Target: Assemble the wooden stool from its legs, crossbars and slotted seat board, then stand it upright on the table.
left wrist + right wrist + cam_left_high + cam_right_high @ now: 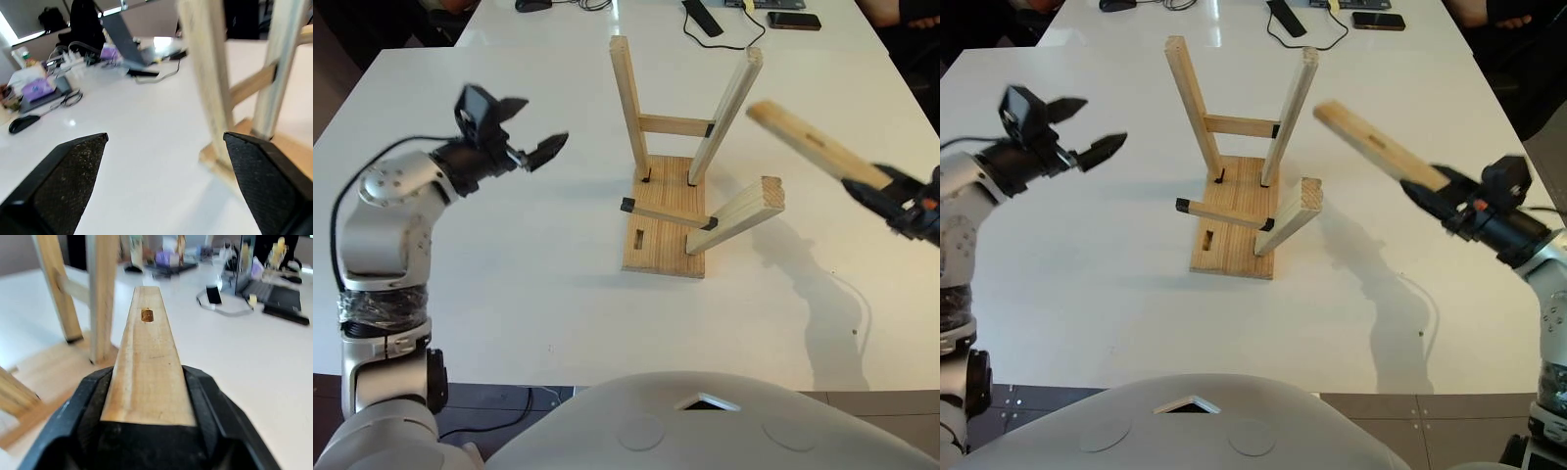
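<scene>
Your right gripper (1442, 194) is clamping a loose leg (1371, 142), its long axis pointing toward the far side of the table. Your left gripper (1095, 122) is hanging open.

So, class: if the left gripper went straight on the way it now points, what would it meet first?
Probably the nearer upright leg; the open left gripper points across the table at it. Depth is unclear, so it could miss.

No words, numbers or labels can be read on the seat board (671, 247), its legs (628, 98) or the worktop (509, 294).
</scene>
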Controlling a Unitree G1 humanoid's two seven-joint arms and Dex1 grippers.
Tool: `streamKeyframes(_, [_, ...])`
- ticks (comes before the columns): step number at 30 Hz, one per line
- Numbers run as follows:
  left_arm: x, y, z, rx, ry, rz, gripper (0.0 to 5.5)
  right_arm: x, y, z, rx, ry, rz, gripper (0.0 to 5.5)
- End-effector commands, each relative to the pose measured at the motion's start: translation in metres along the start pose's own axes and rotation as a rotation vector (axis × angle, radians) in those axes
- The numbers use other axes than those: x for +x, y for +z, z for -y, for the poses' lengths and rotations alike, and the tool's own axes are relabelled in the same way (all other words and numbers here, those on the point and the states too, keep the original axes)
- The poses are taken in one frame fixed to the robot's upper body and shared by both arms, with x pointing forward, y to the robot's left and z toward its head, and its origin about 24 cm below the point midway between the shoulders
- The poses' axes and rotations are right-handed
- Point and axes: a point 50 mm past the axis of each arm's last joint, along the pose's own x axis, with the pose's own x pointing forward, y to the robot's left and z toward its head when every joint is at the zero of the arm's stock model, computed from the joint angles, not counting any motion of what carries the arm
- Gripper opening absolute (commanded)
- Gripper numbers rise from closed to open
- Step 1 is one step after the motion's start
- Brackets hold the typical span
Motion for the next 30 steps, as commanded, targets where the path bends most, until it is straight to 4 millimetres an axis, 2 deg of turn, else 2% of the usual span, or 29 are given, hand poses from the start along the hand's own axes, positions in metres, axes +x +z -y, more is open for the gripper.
streamKeyframes(1, [0.003, 0.07, 0.027, -0.058, -0.257, 0.249, 4.37, 0.019, 0.071, -0.031, -0.036, 0.249, 0.217, 2.06])
streamKeyframes(4, [0.008, 0.081, 0.053, -0.128, -0.453, 0.288, 4.37, 0.029, 0.096, -0.048, -0.017, 0.371, 0.31, 2.05])
streamKeyframes(6, [0.009, 0.079, 0.063, -0.168, -0.523, 0.271, 4.37, 0.036, 0.102, -0.054, -0.027, 0.403, 0.303, 2.05])
streamKeyframes(8, [0.011, 0.068, 0.063, -0.189, -0.5, 0.228, 4.37, 0.043, 0.092, -0.055, -0.039, 0.393, 0.231, 2.05])
streamKeyframes(11, [0.012, 0.051, 0.058, -0.2, -0.435, 0.163, 4.37, 0.045, 0.067, -0.04, -0.08, 0.284, 0.111, 2.04])
streamKeyframes(13, [0.011, 0.045, 0.059, -0.213, -0.43, 0.147, 4.37, 0.044, 0.062, -0.03, -0.081, 0.226, 0.11, 2.04])
streamKeyframes(17, [0.012, 0.045, 0.06, -0.313, -0.442, 0.189, 4.37, 0.047, 0.079, -0.027, -0.08, 0.185, 0.239, 2.04])
streamKeyframes(20, [0.016, 0.044, 0.059, -0.435, -0.445, 0.226, 4.37, 0.048, 0.106, -0.024, -0.018, 0.158, 0.428, 2.04])
streamKeyframes(22, [0.022, 0.047, 0.059, -0.533, -0.46, 0.279, 4.37, 0.049, 0.119, -0.031, 0.047, 0.213, 0.525, 2.04])
streamKeyframes(25, [0.033, 0.057, 0.061, -0.61, -0.474, 0.352, 4.37, 0.054, 0.125, -0.046, 0.13, 0.312, 0.579, 2.04])
streamKeyframes(28, [0.042, 0.068, 0.07, -0.656, -0.521, 0.428, 4.37, 0.063, 0.122, -0.057, 0.255, 0.407, 0.593, 2.04])
streamKeyframes(30, [0.044, 0.08, 0.08, -0.674, -0.59, 0.496, 4.37, 0.071, 0.112, -0.065, 0.315, 0.464, 0.557, 2.04])
